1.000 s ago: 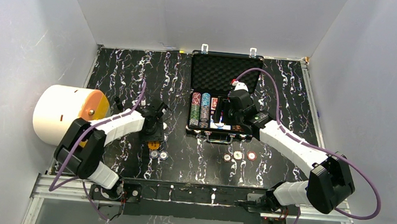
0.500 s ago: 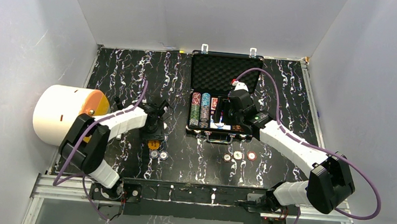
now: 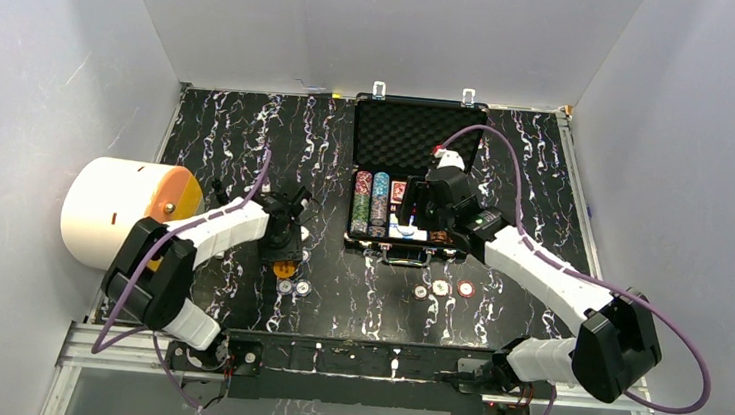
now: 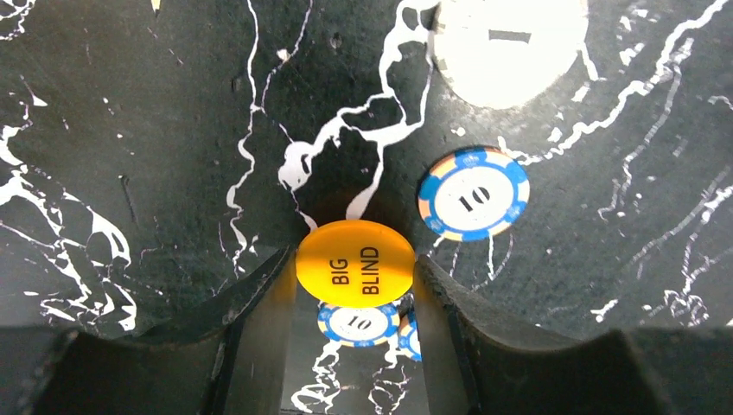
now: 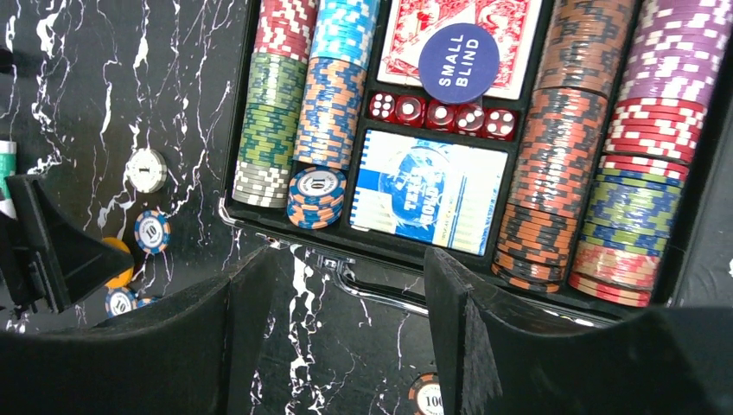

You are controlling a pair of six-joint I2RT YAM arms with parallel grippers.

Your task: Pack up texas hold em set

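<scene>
Between the fingers of your left gripper sits the yellow BIG BLIND button. The jaws have squeezed in over the last second and now look pressed on both of its edges, so I'd call that a pinch. The button hangs over a blue 10 chip, with another 10 chip and a white chip just beyond on the table.

That grip means the button looks ready to lift and carry to the open briefcase, which is well off to the right at the back.

Your right gripper hovers over the case's near edge with its jaws spread wide and nothing in them. It's barely shifted. Three loose chips lie in front of the case for it to collect.
</scene>
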